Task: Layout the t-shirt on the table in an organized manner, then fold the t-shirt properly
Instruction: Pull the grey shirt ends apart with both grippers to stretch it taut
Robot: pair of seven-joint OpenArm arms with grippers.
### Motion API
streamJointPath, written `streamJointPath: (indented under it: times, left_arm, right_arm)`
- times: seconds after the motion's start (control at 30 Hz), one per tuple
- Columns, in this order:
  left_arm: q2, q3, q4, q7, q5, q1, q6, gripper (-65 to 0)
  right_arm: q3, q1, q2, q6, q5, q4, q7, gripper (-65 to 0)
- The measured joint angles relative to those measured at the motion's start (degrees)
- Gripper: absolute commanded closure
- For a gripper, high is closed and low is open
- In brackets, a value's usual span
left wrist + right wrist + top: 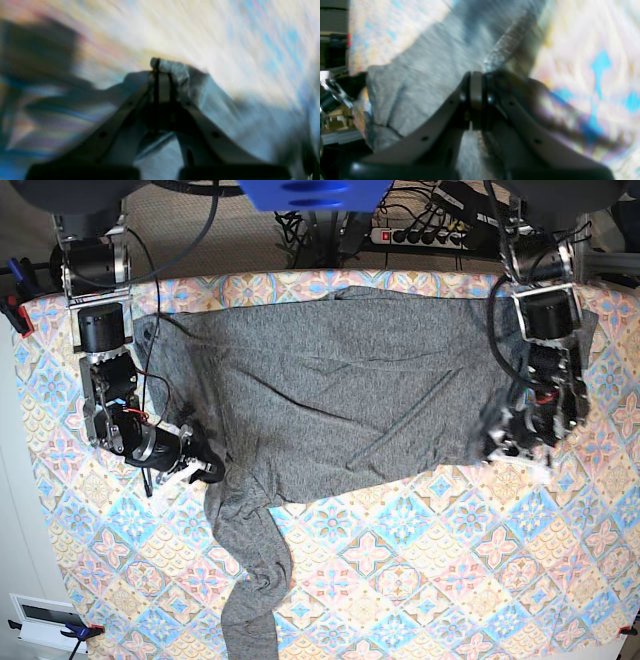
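Left pincer (160, 67) is pressed together on a fold of the t-shirt (340, 400); the left wrist view shows grey knit bunched over the tips. Right pincer (476, 87) is also clamped shut on the shirt's edge, with grey fabric running up and away from it in the right wrist view.

I see the t-shirt spread across the far half of the desk (450, 580), its long axis running side to side between the two arms. One long sleeve (250, 580) trails off the shirt's near edge toward the front of the desk, on the right arm's side. In the base view the right pincer (195, 465) sits at the shirt's near corner just above that sleeve, and the left pincer (515, 440) sits at the opposite near corner.

So each arm holds its own end of the same hem line. My read: layout is still unfinished, and the next move turns on pulling both corners apart along that side-to-side axis to flatten the body. The stray sleeve is nearer the right arm.

Both wrist views are motion-blurred, so I can't judge grip depth.
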Motion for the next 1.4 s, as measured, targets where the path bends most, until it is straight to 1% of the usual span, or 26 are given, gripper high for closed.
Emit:
streamJointPath:
  times: [0.07, 0.13, 0.17, 0.2, 0.23, 0.33, 0.37, 0.43, 0.5, 0.57, 0.7, 0.87, 0.97, 1.07, 1.17, 1.23, 1.3, 1.4]
  left_arm:
    - [0.4, 0.2, 3.7, -0.3, 0.0, 1.5, 1.0, 0.0]
    - [0.9, 1.0, 6.7, 2.8, -2.1, 2.8, 0.2, 0.0]
    - [0.8, 1.0, 8.0, 2.2, -2.8, 3.4, 0.0, 0.0]
    - [0.1, 0.9, 8.7, 1.7, -2.9, 3.5, 0.1, 0.0]
    - [-0.8, 0.6, 9.3, 1.5, -3.1, 3.5, 1.0, 0.0]
    - [-2.6, 0.1, 9.8, 0.4, -4.6, 3.5, 1.0, 0.0]
    - [-3.5, 0.4, 9.9, 0.7, -5.1, 3.7, 0.9, 0.0]
    - [-4.5, 0.4, 10.1, 1.1, -7.6, 4.7, 0.6, 0.0]
    - [-5.3, 0.5, 10.0, 1.2, -8.7, 5.6, 0.9, 0.0]
    - [-7.1, 0.7, 10.0, 1.7, -11.9, 6.5, 0.8, 0.0]
    - [-11.2, 0.5, 10.1, 0.8, -16.8, 7.8, 0.8, 0.0]
    - [-13.8, 0.3, 10.1, 1.1, -22.5, 10.5, 0.9, 0.0]
    - [-14.4, -3.6, 10.6, 1.1, -23.6, 12.2, 0.9, 0.0]
    - [-15.4, -7.3, 14.0, 0.8, -23.1, 14.7, 1.0, 0.0]
    - [-15.1, -10.1, 17.6, 1.1, -23.1, 16.6, 0.9, 0.0]
    - [-15.4, -11.0, 19.5, 1.4, -23.4, 17.7, 0.8, 0.0]
    - [-17.1, -11.0, 19.9, 1.8, -23.4, 18.4, 0.8, 0.0]
    - [-18.2, -11.5, 19.9, 1.1, -23.3, 18.5, 0.9, 0.0]
  right_arm:
    - [0.1, 0.0, 0.1, -0.1, 0.0, 0.1, 0.3, -0.1]
    - [0.1, -0.4, 0.2, -0.2, -0.1, 0.1, 0.0, -0.1]
    - [0.1, -0.6, 0.3, -0.3, -0.2, 0.0, -0.1, -0.1]
    - [0.1, -0.7, 0.3, -0.3, -0.3, -0.1, 0.0, -0.1]
    - [0.1, -0.8, 0.4, -0.2, -0.2, 0.0, 0.0, -0.1]
    - [0.1, -0.6, 0.4, -0.2, -0.2, 0.0, 0.0, -0.1]
    - [0.1, -0.5, 0.3, -0.1, -0.2, 0.0, 0.0, -0.1]
    - [0.1, -0.4, 0.3, -0.1, 0.0, 0.0, 0.0, -0.1]
    - [0.1, -0.5, 0.6, -0.1, 0.0, -0.1, 0.0, -0.1]
    - [0.1, -0.5, 0.8, -0.3, -0.2, -0.2, 0.0, -0.1]
    - [0.1, -0.5, 0.5, -0.1, 0.0, -0.1, -0.1, -0.1]
    - [0.1, -0.8, 0.7, -0.3, -0.3, 1.6, -0.6, -0.1]
    - [0.3, -3.7, 0.8, 0.0, 0.1, 5.6, 0.2, -0.1]
    - [0.1, -7.1, 0.5, -0.1, 0.0, 7.4, -0.8, -0.1]
    - [0.8, -7.4, 1.2, -0.1, -0.2, 7.6, -1.0, -0.1]
    - [2.4, -6.6, 1.8, -0.3, -0.2, 7.7, 0.1, -0.1]
    - [3.7, -6.3, 2.4, -0.1, 0.1, 8.0, 0.2, -0.1]
    - [4.2, -6.8, 2.9, -0.2, -0.1, 8.0, 0.0, -0.1]
